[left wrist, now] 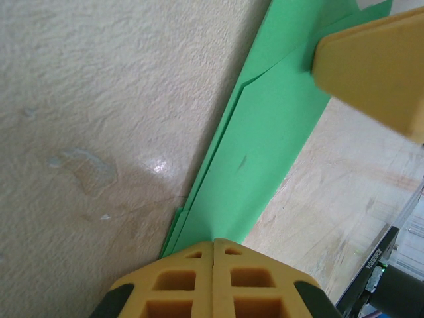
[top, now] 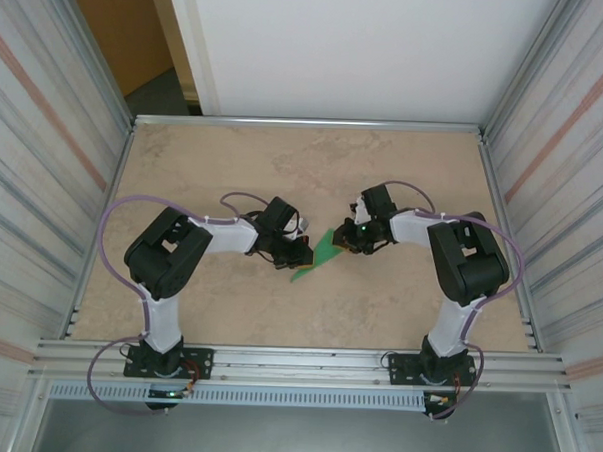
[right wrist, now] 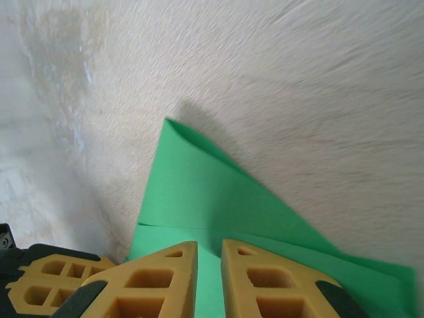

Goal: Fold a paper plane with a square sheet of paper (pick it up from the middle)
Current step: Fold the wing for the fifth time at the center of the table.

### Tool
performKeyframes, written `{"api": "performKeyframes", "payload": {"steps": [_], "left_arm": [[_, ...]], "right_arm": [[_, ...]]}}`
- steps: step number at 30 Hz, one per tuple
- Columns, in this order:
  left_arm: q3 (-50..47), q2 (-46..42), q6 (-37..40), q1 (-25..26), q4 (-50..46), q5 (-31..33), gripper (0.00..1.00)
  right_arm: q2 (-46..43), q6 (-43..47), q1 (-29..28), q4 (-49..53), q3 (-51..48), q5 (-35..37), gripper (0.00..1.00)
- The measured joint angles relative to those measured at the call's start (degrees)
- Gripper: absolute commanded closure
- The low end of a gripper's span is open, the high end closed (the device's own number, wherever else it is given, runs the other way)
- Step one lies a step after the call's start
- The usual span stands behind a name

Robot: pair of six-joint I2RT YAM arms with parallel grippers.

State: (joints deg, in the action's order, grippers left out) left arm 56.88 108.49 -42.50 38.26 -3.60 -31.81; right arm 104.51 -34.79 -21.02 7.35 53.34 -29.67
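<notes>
The paper (top: 315,255) lies on the table (top: 284,165) at centre frame in the top view. The left gripper (top: 288,253) is at its left edge, the right gripper (top: 351,238) at its upper right end. In the left wrist view, the paper runs from bottom centre to upper right.

The left arm (top: 170,260) and right arm (top: 467,261) were built of black joint housings and white links, each trailed by a pale purple cable (top: 116,228). The left gripper (left wrist: 213,246) and right gripper (right wrist: 209,246) were fitted with mustard-yellow fingers (right wrist: 265,285), moulded with rectangular recesses. A green light was seen at six o'clock of the left base (top: 165,363).
</notes>
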Motion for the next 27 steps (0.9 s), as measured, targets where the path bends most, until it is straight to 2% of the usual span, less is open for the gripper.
{"api": "performKeyframes", "payload": {"steps": [7,14,19,24,27], "left_arm": [[-0.2,0.0,0.0,0.0,0.3,-0.1,0.99],[-0.2,0.0,0.0,0.0,0.2,-0.3,0.99],[-0.1,0.0,0.0,0.0,0.2,-0.3,0.99],[0.0,0.0,0.0,0.0,-0.1,-0.3,0.99],[0.0,0.0,0.0,0.0,-0.1,-0.3,0.98]], "right_arm": [[-1.2,1.0,6.9,-3.9,-2.7,-0.2,0.85],[-8.5,1.0,9.2,-5.3,-6.0,3.3,0.87],[-12.7,0.9,3.4,-5.3,-5.3,4.4,0.92],[-10.4,-0.4,-4.8,-5.2,-4.9,4.3,0.95],[-7.4,-1.4,-6.4,-5.2,-4.1,4.3,0.96]]}}
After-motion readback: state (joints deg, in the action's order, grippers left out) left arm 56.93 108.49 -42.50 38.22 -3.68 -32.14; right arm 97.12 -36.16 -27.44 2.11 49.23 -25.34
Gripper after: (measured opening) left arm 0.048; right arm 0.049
